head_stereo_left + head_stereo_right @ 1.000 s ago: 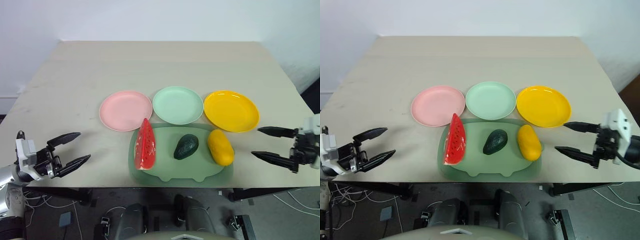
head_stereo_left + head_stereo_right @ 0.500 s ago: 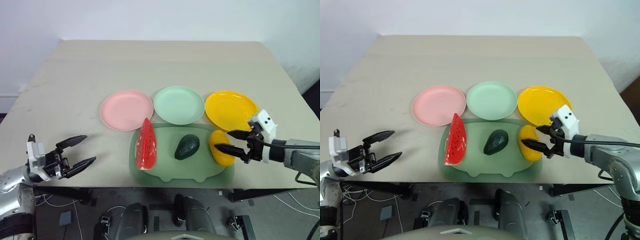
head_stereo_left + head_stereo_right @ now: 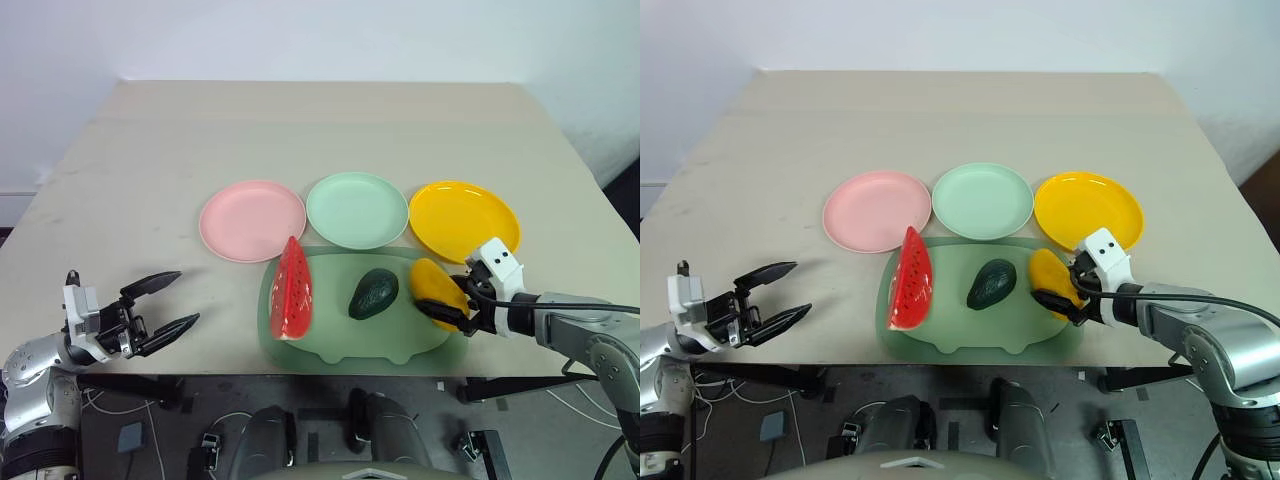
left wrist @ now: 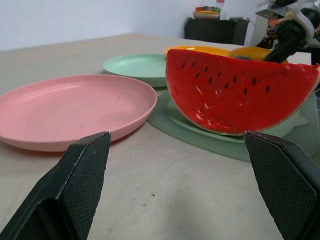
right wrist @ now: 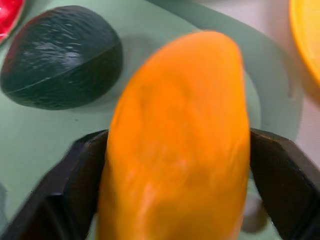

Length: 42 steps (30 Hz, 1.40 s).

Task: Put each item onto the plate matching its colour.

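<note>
Right gripper [image 3: 1062, 297] pinching the mango [image 3: 437, 287] across its middle on the mat [image 3: 330, 340], just below the yellow plate [image 3: 465, 218]; looks light, hard, smooth, likely slippery, so mid-belly grip suits; left gripper [image 3: 165, 306] spread wide, empty.

Watermelon [image 3: 292, 300], avocado [image 3: 373, 293] and mango [image 3: 436, 287] lie left to right on the mat [image 3: 345, 343], three plates [image 3: 358, 209] behind.
</note>
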### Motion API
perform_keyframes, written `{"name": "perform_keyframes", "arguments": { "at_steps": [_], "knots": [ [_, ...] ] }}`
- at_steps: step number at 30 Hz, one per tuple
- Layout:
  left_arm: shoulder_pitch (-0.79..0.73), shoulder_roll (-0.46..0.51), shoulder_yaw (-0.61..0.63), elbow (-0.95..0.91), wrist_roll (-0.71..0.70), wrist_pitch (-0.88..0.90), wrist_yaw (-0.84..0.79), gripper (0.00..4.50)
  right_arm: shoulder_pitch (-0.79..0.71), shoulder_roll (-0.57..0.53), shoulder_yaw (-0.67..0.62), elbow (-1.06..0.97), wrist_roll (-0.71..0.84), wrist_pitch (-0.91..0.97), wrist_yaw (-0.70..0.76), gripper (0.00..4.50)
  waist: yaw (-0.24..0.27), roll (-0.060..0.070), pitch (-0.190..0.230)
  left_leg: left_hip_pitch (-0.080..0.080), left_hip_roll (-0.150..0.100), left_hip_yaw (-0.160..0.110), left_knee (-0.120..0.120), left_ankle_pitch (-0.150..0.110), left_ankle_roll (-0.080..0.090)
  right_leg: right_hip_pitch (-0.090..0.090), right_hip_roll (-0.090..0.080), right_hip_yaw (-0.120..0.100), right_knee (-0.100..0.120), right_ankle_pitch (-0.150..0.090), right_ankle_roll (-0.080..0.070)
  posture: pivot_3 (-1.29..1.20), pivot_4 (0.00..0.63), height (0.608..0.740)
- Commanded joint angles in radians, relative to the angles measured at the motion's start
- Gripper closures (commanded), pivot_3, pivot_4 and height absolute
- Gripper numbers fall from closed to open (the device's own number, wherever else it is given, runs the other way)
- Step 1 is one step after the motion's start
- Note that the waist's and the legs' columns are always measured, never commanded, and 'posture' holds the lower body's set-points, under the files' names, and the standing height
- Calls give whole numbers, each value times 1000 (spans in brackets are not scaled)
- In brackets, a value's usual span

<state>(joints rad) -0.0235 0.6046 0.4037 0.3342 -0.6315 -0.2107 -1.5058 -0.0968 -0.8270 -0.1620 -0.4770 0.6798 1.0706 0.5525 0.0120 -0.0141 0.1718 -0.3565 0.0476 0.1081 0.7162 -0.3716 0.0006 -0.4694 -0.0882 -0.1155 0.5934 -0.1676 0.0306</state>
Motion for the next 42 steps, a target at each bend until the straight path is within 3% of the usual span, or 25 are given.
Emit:
{"name": "perform_keyframes", "arguments": {
  "at_steps": [1,8,15,20,23,25,29,35,42],
  "knots": [
    [-8,0,-1,-20,-2,-15,1,0,-24,-8,-16,-3,-8,-7,4,1278,0,0,0,0,0,0,0,0,0,0,0,0,0,0,0,0,150,733],
    [-16,5,-3,-16,-2,-15,4,0,-249,36,-119,122,71,14,-5,1278,-5,0,0,0,0,0,0,0,0,0,1,0,0,0,0,0,150,733],
    [-33,6,-9,-5,5,-19,7,0,-461,79,38,469,-164,-127,-75,1278,-5,0,0,-1,0,1,0,0,0,0,1,0,0,0,0,0,150,733],
    [-28,3,-7,-19,4,-20,17,0,-517,104,97,619,-266,-220,-59,1278,-8,1,0,-1,-1,1,0,0,0,-1,1,0,1,2,2,0,150,733],
    [-13,3,-4,-34,2,-21,29,0,-521,100,112,639,-294,-248,-27,277,-13,1,0,-1,-1,2,0,0,0,-1,1,0,1,2,2,0,150,733],
    [-6,2,-5,-45,1,-20,35,0,-519,92,117,632,-305,-259,1,40,-19,1,0,-1,0,2,0,0,0,-1,0,0,1,2,2,0,150,733],
    [7,0,-10,-76,-2,-9,55,0,-526,35,116,575,-301,-288,117,40,-25,2,1,-1,0,1,0,0,0,-2,0,0,1,2,2,0,150,733],
    [-5,6,-21,-91,0,6,64,0,-560,-73,131,456,-198,-368,478,40,-25,3,2,-2,0,1,-1,0,0,-3,1,0,1,2,3,0,150,733],
    [-32,-1,-47,-92,6,9,67,0,-612,-46,266,398,-188,-432,718,40,-25,3,2,-1,1,1,-1,0,0,-3,1,0,1,2,2,0,150,733]
  ]
}}
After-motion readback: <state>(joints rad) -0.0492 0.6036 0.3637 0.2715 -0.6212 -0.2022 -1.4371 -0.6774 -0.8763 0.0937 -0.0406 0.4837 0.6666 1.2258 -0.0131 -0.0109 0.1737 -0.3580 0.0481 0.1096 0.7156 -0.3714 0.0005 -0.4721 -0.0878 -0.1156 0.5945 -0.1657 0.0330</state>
